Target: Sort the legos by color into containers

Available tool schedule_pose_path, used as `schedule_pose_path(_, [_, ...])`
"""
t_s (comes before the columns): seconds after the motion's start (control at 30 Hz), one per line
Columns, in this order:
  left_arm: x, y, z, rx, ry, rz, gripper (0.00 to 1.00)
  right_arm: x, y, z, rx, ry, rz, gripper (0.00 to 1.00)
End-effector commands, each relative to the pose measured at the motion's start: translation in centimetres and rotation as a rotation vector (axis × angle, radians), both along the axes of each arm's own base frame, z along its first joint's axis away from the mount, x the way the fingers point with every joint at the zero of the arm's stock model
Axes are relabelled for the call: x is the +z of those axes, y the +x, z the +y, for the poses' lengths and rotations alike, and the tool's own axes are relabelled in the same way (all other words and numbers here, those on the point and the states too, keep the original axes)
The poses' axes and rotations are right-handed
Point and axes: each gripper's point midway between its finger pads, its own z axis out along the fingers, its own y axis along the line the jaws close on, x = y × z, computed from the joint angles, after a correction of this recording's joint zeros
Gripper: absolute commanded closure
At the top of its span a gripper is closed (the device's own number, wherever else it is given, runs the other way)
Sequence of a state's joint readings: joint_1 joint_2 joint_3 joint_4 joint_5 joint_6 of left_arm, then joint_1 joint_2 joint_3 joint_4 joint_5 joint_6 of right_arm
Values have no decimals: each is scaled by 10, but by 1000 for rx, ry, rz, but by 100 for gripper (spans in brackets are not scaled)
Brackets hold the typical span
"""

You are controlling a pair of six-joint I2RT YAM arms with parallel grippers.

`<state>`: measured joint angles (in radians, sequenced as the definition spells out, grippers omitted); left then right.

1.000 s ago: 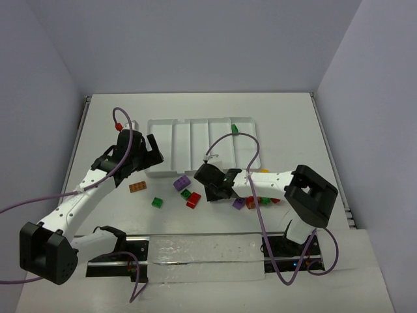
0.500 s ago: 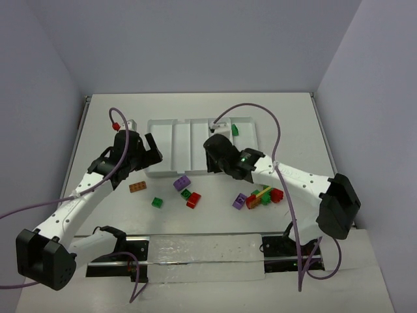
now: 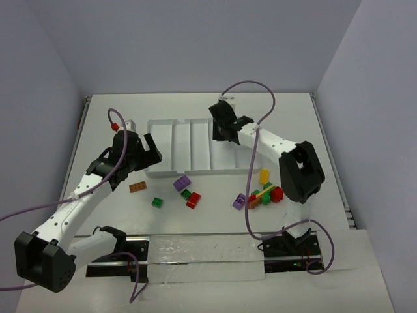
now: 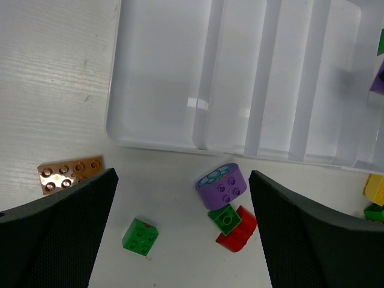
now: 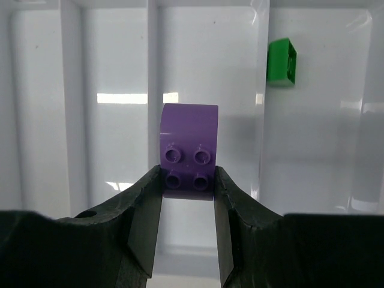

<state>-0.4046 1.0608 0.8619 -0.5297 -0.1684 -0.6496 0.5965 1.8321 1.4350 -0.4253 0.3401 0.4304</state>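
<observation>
Right gripper (image 3: 225, 127) is up over the white tray (image 3: 171, 138) at the far middle of the table (image 3: 293, 111), jaws clenched on a purple brick (image 5: 189, 150). But they pinch only its near end, and most of the brick sticks out ahead. That's the worry: a nip that short could let it swivel or slip out early. And look beneath: it hangs right beside a ridge (image 5: 152, 90), with a green brick (image 5: 279, 61) lying one compartment to the right. Let go off-centre and it may clip the ridge and tumble into the wrong lane, or bounce in with the green. Left gripper (image 4: 183, 210) hangs released, wide, over the tray's near left corner, above the loose bricks (image 4: 221, 186). No clash looks likely, the two are well apart.
</observation>
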Motion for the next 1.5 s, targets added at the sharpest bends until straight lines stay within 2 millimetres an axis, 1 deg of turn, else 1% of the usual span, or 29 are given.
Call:
schedule_pose_path(0.0, [24,5,-2,10,-28,-62,1,-2,30,9,-11,10,-26,83])
schedule_pose_path(0.03, [25,5,-1,11,-26,-60,1,0,34,10,-19,9,-36,81])
schedule_pose_path(0.1, [24,4,1,15,-13,-56,1,-13,45,12,-30,-10,-21,77])
schedule_pose_path(0.17, [24,3,2,16,-6,-52,1,-12,52,15,-34,-8,-29,76])
schedule_pose_path(0.2, [24,3,2,15,-6,-52,1,-20,54,15,-39,-18,-16,75])
schedule_pose_path(0.23, [25,2,2,15,-9,-54,1,-19,58,15,-46,-15,-17,73])
schedule_pose_path(0.3, [25,2,1,14,-15,-55,1,-21,61,15,-52,-15,-12,60])
schedule_pose_path(0.33, [26,2,1,14,-19,-57,1,-19,62,15,-54,-14,-13,48])
schedule_pose_path(0.37, [26,1,1,14,-20,-56,1,-18,63,16,-54,-12,-16,41])
schedule_pose_path(0.43, [25,0,1,15,-21,-55,1,-11,64,18,-45,-4,-26,38])
schedule_pose_path(0.5, [25,0,2,19,-19,-54,1,-5,63,18,-41,2,-33,38])
schedule_pose_path(0.53, [25,0,2,20,-20,-54,1,2,62,17,-39,6,-45,38])
schedule_pose_path(0.6, [25,-1,2,19,-23,-54,1,15,57,14,-34,17,-61,38])
schedule_pose_path(0.67, [23,-3,2,21,-26,-49,1,14,43,8,-19,17,-49,38])
schedule_pose_path(0.7, [23,-3,2,20,-31,-49,1,26,41,10,-12,38,-70,38])
schedule_pose_path(0.73, [21,-5,2,21,-32,-43,1,13,24,4,1,31,-34,39])
schedule_pose_path(0.77, [21,-5,2,20,-34,-47,1,15,9,1,6,49,-45,39])
schedule_pose_path(0.87, [20,-6,2,19,-37,-57,1,4,-52,-21,16,66,-31,39])
schedule_pose_path(0.9, [19,-5,2,19,-38,-57,1,3,-64,-25,12,78,-30,39])
schedule_pose_path(0.93, [19,-4,1,17,-42,-55,1,17,-76,-28,3,122,-57,39])
schedule_pose_path(0.97, [18,-3,0,15,-45,-52,1,12,-89,-33,-1,126,-49,39])
schedule_pose_path(1.0, [17,-2,-2,13,-50,-49,1,-9,-112,-37,14,102,-6,39])
schedule_pose_path(1.03, [16,-1,-3,10,-51,-46,1,-12,-121,-44,0,107,-1,39])
schedule_pose_path(1.07, [14,0,-5,3,-55,-39,1,-15,-143,-40,29,108,12,39])
schedule_pose_path(1.13, [11,1,-7,-5,-52,-29,1,-18,-161,-41,40,105,27,39])
schedule_pose_path(1.17, [9,2,-8,-7,-48,-22,1,-22,-175,-41,43,108,55,39])
schedule_pose_path(1.27, [8,3,-7,-4,-46,-19,1,-29,-198,-34,73,133,93,39])
schedule_pose_path(1.37, [11,3,-6,9,-54,-33,1,-45,-213,-31,87,131,140,38])
schedule_pose_path(1.47, [13,3,-7,9,-62,-40,1,-58,-219,-29,88,139,175,38])
